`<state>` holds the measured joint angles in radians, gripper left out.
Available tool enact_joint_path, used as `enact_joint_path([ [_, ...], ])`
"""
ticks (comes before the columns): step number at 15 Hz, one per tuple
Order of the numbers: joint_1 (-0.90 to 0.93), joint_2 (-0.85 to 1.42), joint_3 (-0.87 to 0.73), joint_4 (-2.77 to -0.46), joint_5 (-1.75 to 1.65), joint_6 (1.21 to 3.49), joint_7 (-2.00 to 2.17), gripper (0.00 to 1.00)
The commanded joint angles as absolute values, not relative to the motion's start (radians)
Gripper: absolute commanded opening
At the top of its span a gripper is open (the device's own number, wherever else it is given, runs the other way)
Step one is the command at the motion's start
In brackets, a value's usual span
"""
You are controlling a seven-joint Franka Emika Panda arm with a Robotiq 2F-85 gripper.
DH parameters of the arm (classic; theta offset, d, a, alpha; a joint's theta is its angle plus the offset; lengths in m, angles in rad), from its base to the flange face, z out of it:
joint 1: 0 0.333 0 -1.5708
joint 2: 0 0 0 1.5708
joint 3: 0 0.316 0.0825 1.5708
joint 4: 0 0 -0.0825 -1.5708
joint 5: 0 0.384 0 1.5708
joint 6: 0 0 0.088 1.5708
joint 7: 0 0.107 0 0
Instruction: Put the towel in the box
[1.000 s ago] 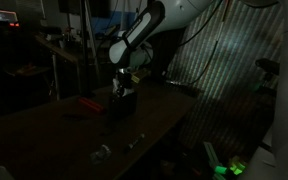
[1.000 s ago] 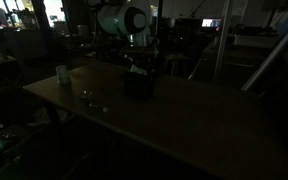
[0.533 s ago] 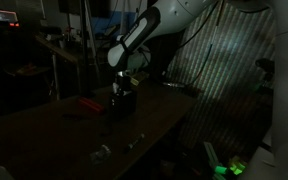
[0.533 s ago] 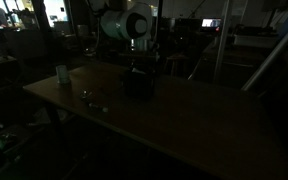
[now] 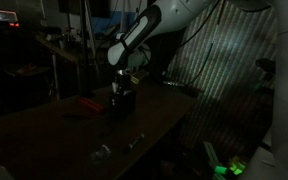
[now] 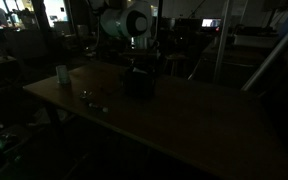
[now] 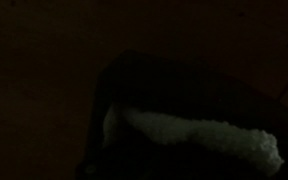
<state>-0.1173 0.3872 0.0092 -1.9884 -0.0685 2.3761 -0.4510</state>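
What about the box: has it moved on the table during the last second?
No. The box stands at the same spot, equally far from the red object on the table.

You are working in near darkness: in exterior view 1 the table (image 5: 74,125) barely separates from the background, and the corrugated wall (image 5: 219,60) catches streaks of light. Your wrist view is almost black, with just the towel (image 7: 199,138) showing pale and blurred.
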Motion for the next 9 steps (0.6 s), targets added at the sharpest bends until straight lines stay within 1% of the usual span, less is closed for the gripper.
enact_joint_path([
  [1,-0.107,0.323,0.003,-2.011,-0.099,2.358,-0.431,0.0],
  [9,-0.096,0.222,0.0,-2.069,-0.115,2.371,-0.404,0.0],
])
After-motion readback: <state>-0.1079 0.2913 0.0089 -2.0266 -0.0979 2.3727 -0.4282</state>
